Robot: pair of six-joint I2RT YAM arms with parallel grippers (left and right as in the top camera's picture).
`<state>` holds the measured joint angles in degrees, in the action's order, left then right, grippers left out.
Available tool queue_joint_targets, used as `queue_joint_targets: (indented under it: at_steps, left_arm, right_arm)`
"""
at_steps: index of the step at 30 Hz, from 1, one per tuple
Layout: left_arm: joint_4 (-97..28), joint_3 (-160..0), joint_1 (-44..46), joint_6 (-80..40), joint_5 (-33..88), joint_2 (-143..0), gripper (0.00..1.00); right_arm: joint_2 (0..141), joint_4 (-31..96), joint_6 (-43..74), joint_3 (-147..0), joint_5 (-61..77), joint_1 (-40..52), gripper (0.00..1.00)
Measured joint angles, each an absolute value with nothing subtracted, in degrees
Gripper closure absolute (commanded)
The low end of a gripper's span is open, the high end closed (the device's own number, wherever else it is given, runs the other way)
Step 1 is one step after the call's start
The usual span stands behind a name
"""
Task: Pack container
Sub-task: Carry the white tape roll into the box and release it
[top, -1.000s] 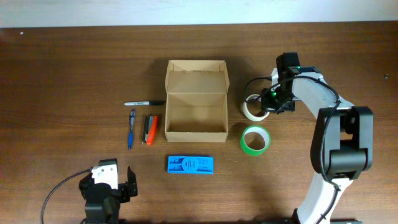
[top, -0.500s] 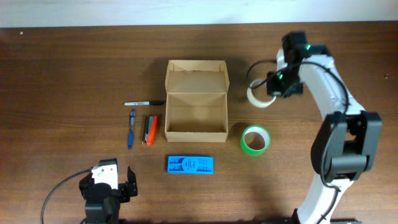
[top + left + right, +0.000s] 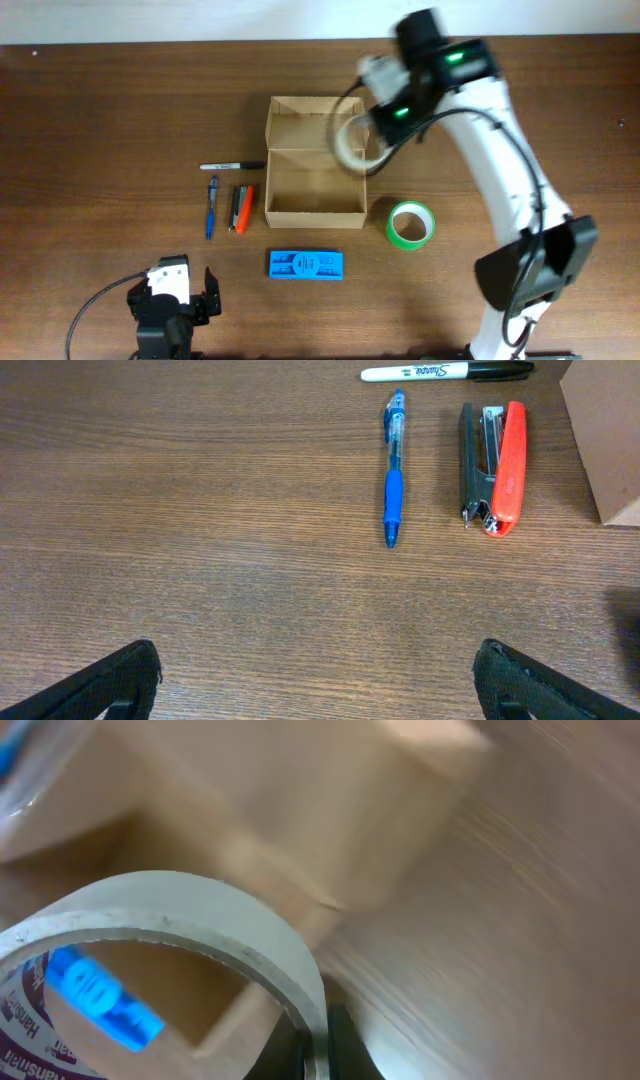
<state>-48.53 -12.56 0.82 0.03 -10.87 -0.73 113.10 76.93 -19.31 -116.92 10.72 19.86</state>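
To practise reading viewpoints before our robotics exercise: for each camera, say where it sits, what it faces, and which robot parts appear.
Overhead: above the table, looking straight down; left arm, right arm, cardboard box, green tape.
Left wrist: low, facing forward across pen, stapler; open jaws at bottom corners.
Right wrist: blurred, above the box, white tape roll held in its jaws.
Shared: overhead and left wrist both show pen, stapler.
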Motion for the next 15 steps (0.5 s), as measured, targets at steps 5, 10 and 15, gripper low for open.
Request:
queue_joint_targets:
  at_steps: [5,10,15]
  left_arm:
    - [-48.5,-12.6,0.8,0.0,-10.9,-0.7,0.0]
    - [-48.5,-12.6,0.8,0.0,-10.9,-0.7,0.0]
    - [-48.5,-12.6,0.8,0.0,-10.9,-0.7,0.0]
  right_arm:
    - [113.1,76.1,-24.0,-116.9,10.4,29.0,0.96]
    - [113.1,74.1,-27.2,-116.9,9.3,32.1,0.97]
    - [113.2,72.4,-33.0,-116.9,8.9,32.1,0.96]
